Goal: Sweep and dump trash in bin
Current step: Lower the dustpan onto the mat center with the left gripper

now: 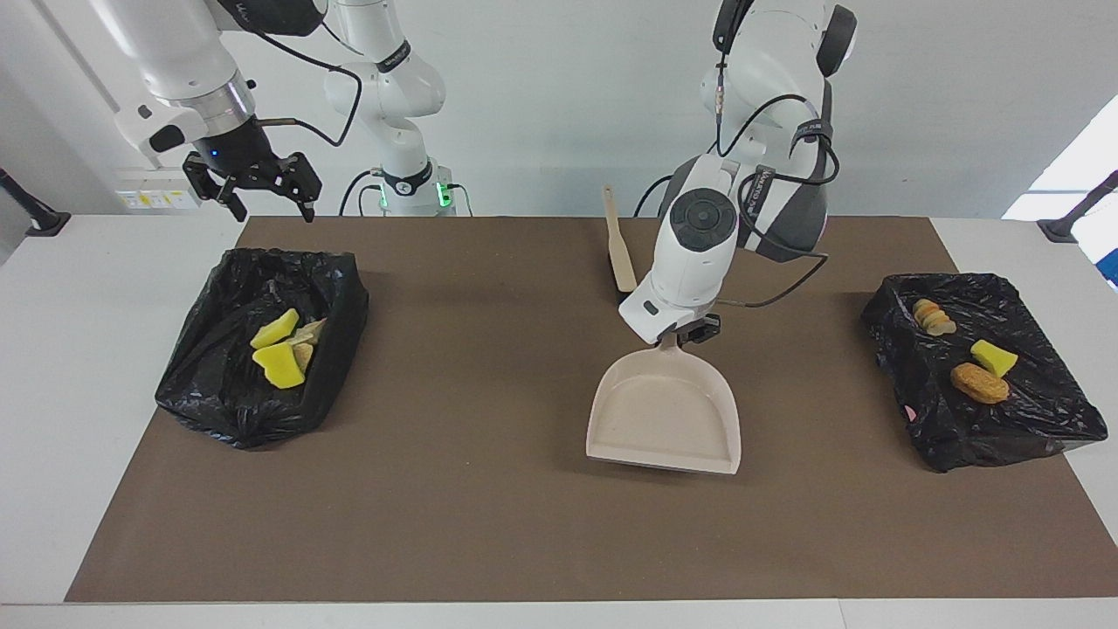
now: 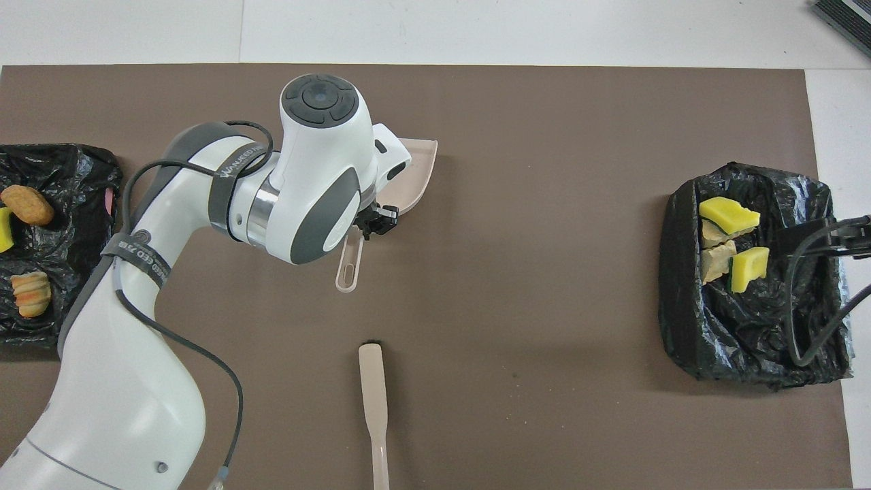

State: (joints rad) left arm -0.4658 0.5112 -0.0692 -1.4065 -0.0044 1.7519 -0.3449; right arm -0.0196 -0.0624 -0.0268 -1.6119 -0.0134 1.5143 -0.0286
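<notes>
My left gripper [image 1: 690,335] [image 2: 375,224] is shut on the handle of the beige dustpan [image 1: 664,419] [image 2: 416,170]. The pan is held in the air above the mat's middle, its mouth pointing away from the robots, with nothing in it. Two black-lined bins hold the trash. Yellow chunks [image 1: 278,354] [image 2: 731,218] and tan lumps lie in the bin [image 1: 210,393] [image 2: 748,347] at the right arm's end. A tan lump [image 1: 978,383] [image 2: 26,204], a yellow chunk and a striped lump lie in the bin [image 1: 987,428] [image 2: 75,224] at the left arm's end. My right gripper [image 1: 272,212] hangs open over the first bin's edge.
The beige brush [image 1: 620,253] [image 2: 374,401] with black bristles lies on the brown mat [image 1: 454,524] between the arms' bases, nearer to the robots than the dustpan.
</notes>
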